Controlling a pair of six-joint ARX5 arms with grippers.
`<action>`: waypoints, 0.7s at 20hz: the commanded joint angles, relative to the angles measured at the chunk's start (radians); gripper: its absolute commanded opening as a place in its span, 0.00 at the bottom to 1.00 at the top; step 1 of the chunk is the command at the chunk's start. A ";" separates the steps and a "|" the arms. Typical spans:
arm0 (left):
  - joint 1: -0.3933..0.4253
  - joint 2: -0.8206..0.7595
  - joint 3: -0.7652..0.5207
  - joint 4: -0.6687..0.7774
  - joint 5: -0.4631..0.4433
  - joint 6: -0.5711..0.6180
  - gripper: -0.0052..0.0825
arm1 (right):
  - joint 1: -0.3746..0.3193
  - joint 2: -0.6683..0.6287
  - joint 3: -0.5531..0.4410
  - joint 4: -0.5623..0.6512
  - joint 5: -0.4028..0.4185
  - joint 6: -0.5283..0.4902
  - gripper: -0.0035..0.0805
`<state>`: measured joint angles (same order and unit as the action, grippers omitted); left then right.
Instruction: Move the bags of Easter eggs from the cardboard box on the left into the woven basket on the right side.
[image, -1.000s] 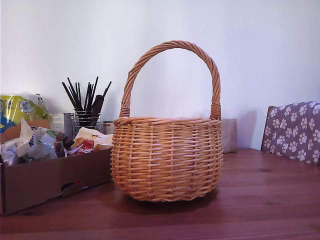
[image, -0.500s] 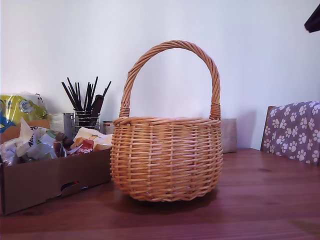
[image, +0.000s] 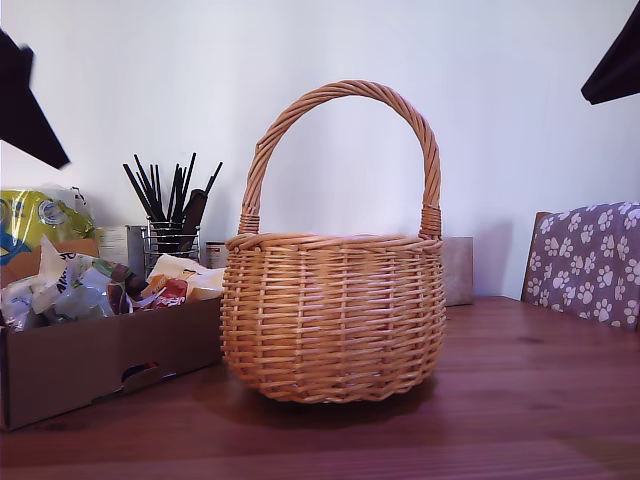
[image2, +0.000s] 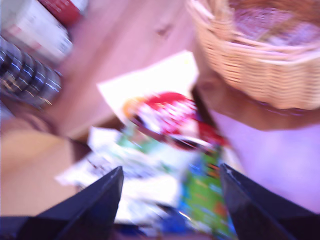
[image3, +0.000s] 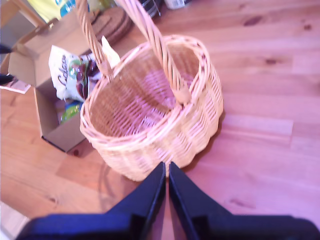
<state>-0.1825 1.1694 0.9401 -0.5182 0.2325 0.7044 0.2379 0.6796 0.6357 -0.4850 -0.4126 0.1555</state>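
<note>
Now swung in over bags (image2: 170, 165) — first gripper (image2: 170, 200) spread, second gripper (image3: 166, 185) pinched empty; likely light, crinkly, slippery — pinch a loose edge.

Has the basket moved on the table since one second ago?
No. In the exterior view the basket stands where it stood, its side at the same place against the box and its handle against the wall. Only dark arm parts have entered at the upper corners.

Crinkly egg bags (image: 95, 285) heaped in cardboard box (image: 90, 365) beside seemingly empty upright wicker basket (image: 333, 315)
</note>
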 joint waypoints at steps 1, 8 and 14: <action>0.001 0.050 -0.003 0.078 -0.020 0.016 0.74 | 0.004 0.008 0.014 0.024 -0.005 -0.006 0.03; -0.008 0.263 0.032 0.145 -0.037 0.121 0.77 | 0.004 0.016 0.014 0.024 -0.005 -0.026 0.03; -0.005 0.445 0.168 0.102 -0.028 0.193 0.77 | 0.004 0.018 0.014 0.024 -0.005 -0.034 0.03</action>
<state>-0.1883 1.5784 1.1110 -0.4061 0.2005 0.8913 0.2379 0.6975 0.6357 -0.4652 -0.4126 0.1291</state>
